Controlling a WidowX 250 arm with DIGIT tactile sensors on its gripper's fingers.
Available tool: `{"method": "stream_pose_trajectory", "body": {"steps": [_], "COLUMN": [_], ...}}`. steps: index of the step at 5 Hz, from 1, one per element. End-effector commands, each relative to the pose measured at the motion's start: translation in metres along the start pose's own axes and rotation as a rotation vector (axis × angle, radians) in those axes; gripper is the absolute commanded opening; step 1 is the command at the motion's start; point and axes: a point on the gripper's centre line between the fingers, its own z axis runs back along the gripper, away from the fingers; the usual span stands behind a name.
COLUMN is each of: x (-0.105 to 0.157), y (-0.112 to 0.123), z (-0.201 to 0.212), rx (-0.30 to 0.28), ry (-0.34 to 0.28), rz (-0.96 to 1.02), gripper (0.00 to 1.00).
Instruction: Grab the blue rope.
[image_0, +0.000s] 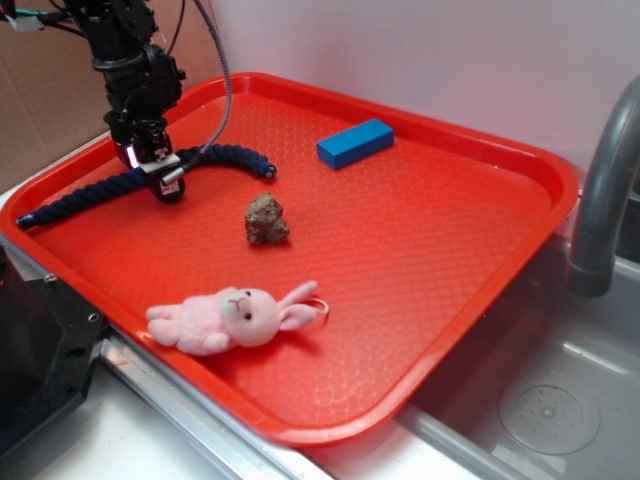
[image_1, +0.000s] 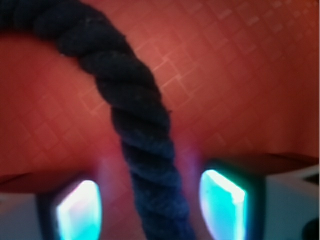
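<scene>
In the upper left of the exterior frame, the gripper (image_0: 163, 178) hangs low over the red tray (image_0: 420, 250), right at the blue rope (image_0: 90, 196). The rope lies on the tray floor as a long dark navy twisted cord: one end rests near the tray's left rim, the cord runs up and right to the gripper, then arcs on to a capped end toward the upper middle of the frame.

In the wrist view, the blue rope (image_1: 135, 120) enters from the upper left corner, curves down through the centre and leaves at the bottom edge, passing straight between the two fingers (image_1: 222, 200). Their glowing cyan pads sit in the lower left and lower right of the frame, one on each side of the cord. The fingers are spread, with a strip of red tray visible between each pad and the rope, so neither pad touches it.

Elsewhere on the tray, a brown rock (image_0: 266, 220) sits near the middle, a light-blue block (image_0: 355, 143) lies toward the upper centre, and a pink plush bunny (image_0: 235, 317) lies on its side near the lower left rim.
</scene>
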Motion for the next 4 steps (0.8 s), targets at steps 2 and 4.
{"method": "stream_pose_trajectory", "body": {"steps": [2, 4], "x": [-0.008, -0.009], "y": [-0.016, -0.068], "z": [0.011, 0.088], "rx": [0.028, 0.07], "ry": [0.057, -0.045], "rz": [0.014, 0.167], "gripper": [0.0, 0.0]}}
